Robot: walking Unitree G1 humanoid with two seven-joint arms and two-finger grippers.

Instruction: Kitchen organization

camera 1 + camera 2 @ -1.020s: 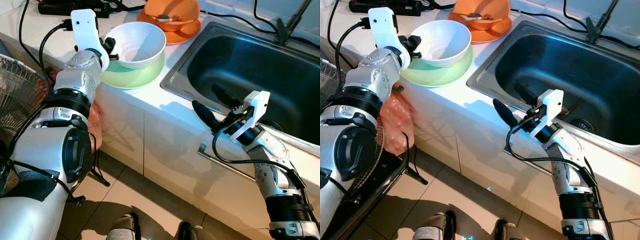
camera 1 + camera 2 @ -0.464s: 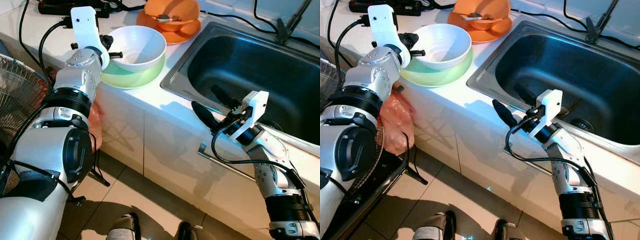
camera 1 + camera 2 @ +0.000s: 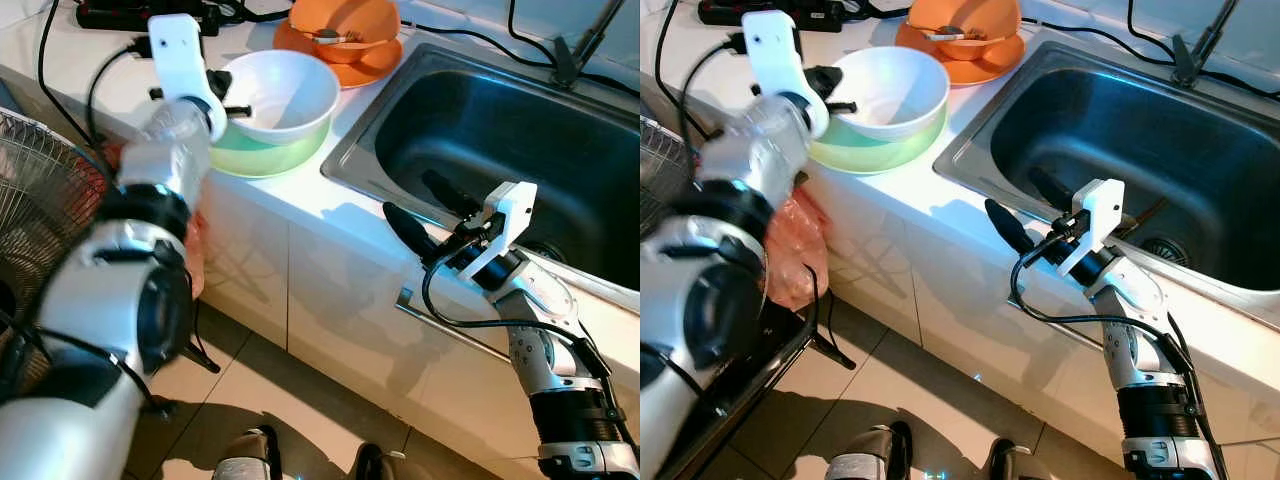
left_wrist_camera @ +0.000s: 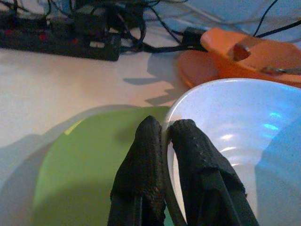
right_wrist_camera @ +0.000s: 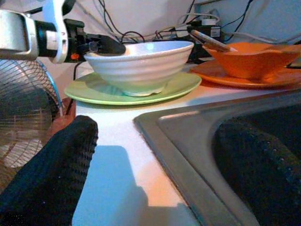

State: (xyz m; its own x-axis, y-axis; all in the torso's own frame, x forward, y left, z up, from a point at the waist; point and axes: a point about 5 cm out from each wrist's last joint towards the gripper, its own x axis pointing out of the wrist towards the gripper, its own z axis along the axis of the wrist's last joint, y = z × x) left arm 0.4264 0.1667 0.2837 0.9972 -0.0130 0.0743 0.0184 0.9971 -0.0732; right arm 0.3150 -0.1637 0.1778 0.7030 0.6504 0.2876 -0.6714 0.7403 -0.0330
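Note:
A white bowl (image 3: 285, 90) sits on a green plate (image 3: 260, 158) on the white counter, left of the steel sink (image 3: 520, 130). My left gripper (image 3: 232, 108) is shut on the bowl's near-left rim; the left wrist view shows one finger inside the rim and one outside (image 4: 165, 134). Behind it stands an orange bowl (image 3: 345, 25) with a utensil in it, on an orange plate (image 3: 368, 65). My right gripper (image 3: 425, 210) hovers open over the sink's front-left corner, holding nothing. Past its fingers (image 5: 51, 169) the white bowl (image 5: 141, 66) leans slightly on the green plate (image 5: 178, 84).
A black power strip (image 3: 150, 15) and cables lie at the counter's back left. A wire fan (image 3: 40, 190) and a pink bag (image 3: 790, 250) stand beside the cabinet on the left. A metal cabinet handle (image 3: 450, 330) runs below the sink.
My left arm, now blurred, has pushed the white bowl slightly to the right across the green plate while gripping its rim. The right arm has stayed put.

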